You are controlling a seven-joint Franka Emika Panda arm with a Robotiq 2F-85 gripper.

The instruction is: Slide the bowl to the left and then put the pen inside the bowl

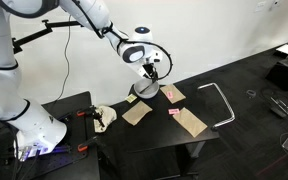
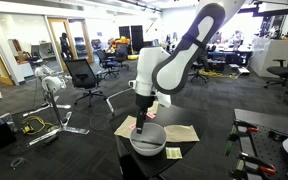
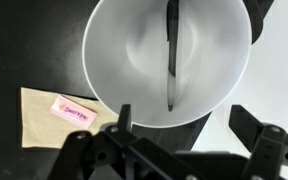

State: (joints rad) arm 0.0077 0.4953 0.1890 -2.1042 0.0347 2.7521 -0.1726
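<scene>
So on my wrist cam the bowl [image 3: 124, 50] fills most of the upper frame. It's white and shallow, and the pen [image 3: 171, 50] is lying inside it, a dark stick running from the far rim down toward the near side of the bowl floor. The pincer [image 3: 182, 112] is hanging right above the near rim with its jaws spread wide and nothing between them, so it's not gripping the pen or the bowl. One fingertip [image 3: 124, 118] shows over the bowl's near edge, and the other one is off to the side over a pale patch. Just beside the bowl there's a tan paper sheet [image 3: 39, 118] lying flat on the dark tabletop [image 3: 14, 40] with a small pink label [image 3: 72, 110] on it. In an exterior view the bowl [image 2: 154, 143] sits near the front edge of the tabletop, directly under the arm, with a tan paper sheet on either side of it and a little yellow note [image 2: 173, 153] just beside it. In an exterior view there's also a bent metal bar [image 1: 220, 100] lying well apart from the bowl, on the floor beside the table. Can make out the pen from outside too, it's a dark stick in the bowl.
</scene>
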